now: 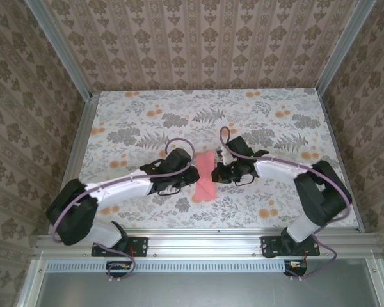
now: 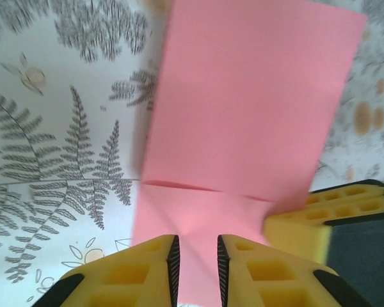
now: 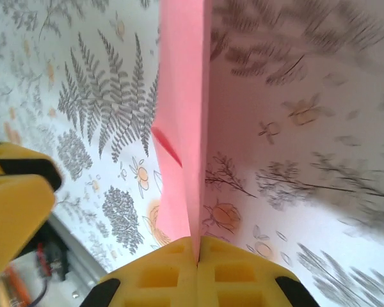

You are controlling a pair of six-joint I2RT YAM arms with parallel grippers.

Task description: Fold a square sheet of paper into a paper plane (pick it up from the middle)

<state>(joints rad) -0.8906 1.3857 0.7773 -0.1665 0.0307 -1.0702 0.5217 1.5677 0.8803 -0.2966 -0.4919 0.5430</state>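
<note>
**Right Gripper Pinched the Pink Sheet, Left Fingers Stood Apart**

Both arms reached inward from their bases at the near edge, elbows bent outward and wrists turned toward each other over the middle of the floral table (image 1: 147,121). The sheet of paper (image 1: 206,178) lay between them, near the table's centre and a little toward the near side, folded into a narrow pink strip.

The right gripper (image 3: 197,259) came at the sheet from the right. Its two yellow fingers were pressed together on the sheet's edge, and in the right wrist view the pink paper rose from that pinch as an upright folded wall.

The left gripper (image 2: 195,268) met the sheet from the left side. Its fingers (image 2: 141,275) stood a narrow gap apart, with the paper's near edge running into that gap and a crease crossing the sheet just ahead of them. Whether either pad touched the paper could not be told. One right finger sat just beside them, on the sheet's right edge.
</note>
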